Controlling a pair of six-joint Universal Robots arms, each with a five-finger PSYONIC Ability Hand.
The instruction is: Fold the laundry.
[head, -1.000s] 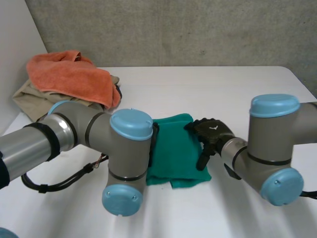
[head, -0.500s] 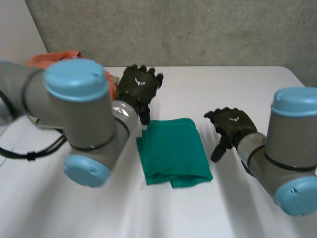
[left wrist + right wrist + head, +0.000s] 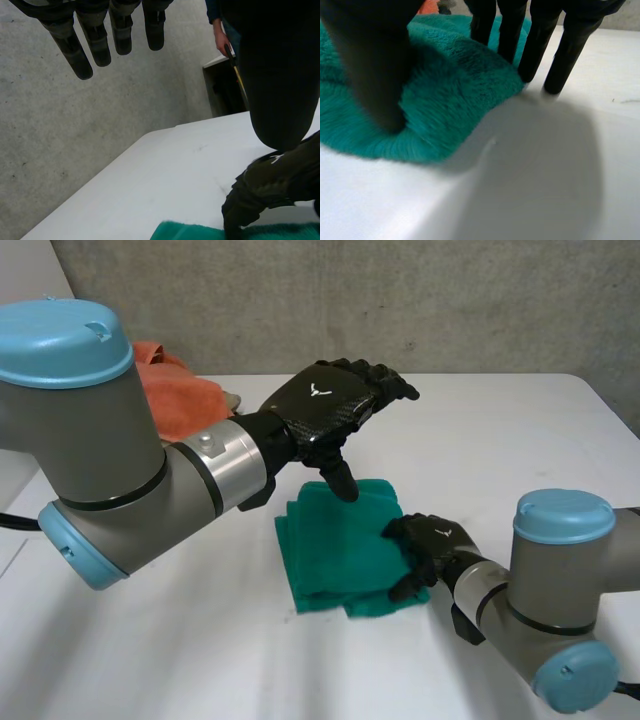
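Observation:
A folded green towel [image 3: 345, 545] lies in the middle of the white table [image 3: 500, 430]. My left hand [image 3: 325, 405] hangs in the air over the towel's far edge, fingers [image 3: 80, 50] straight and apart, holding nothing. My right hand [image 3: 425, 545] rests on the towel's right edge near its front corner. In the right wrist view its thumb [image 3: 370, 65] presses into the green towel [image 3: 445, 85], two straight fingers [image 3: 510, 35] touch the towel's edge and the others touch the table. The left wrist view shows my right hand [image 3: 270, 185] on the green towel [image 3: 200, 232].
An orange towel [image 3: 175, 395] lies on a beige garment [image 3: 232, 400] at the table's back left, partly behind my left arm. A person's forearm [image 3: 220, 30] shows beyond the table's far end. A concrete wall [image 3: 400, 300] stands behind the table.
My left arm has swung up and its hand has risen over the towel's far edge. My right hand has moved from beside the towel onto its right edge.

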